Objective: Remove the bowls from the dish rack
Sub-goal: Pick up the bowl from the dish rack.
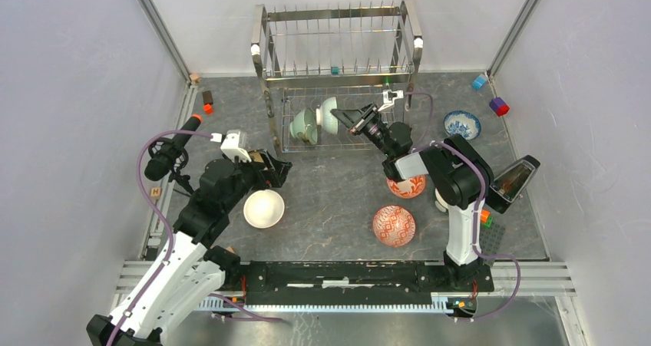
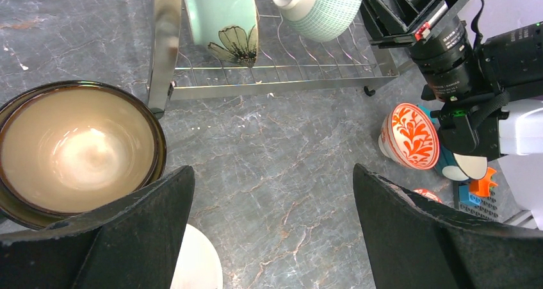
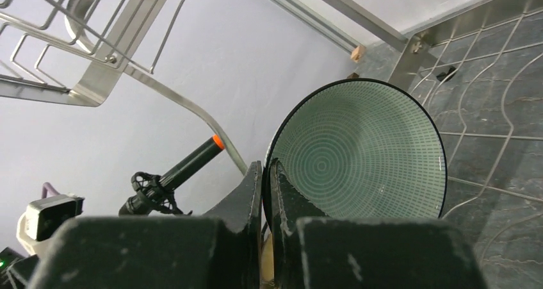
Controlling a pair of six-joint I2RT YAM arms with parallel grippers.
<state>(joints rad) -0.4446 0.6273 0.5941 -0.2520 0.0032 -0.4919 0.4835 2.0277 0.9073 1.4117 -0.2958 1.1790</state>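
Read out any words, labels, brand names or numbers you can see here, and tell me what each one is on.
No text is legible in any view.
On the small tan block: a dark mark on top, too small to read.
On the camera lens: any ring markings are blurred.
On the patterned green bowl pinched by the right gripper: pattern only, no writing.

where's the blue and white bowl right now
In the top view, the blue-and-white bowl sits on the table right of the dish rack, near the purple block.
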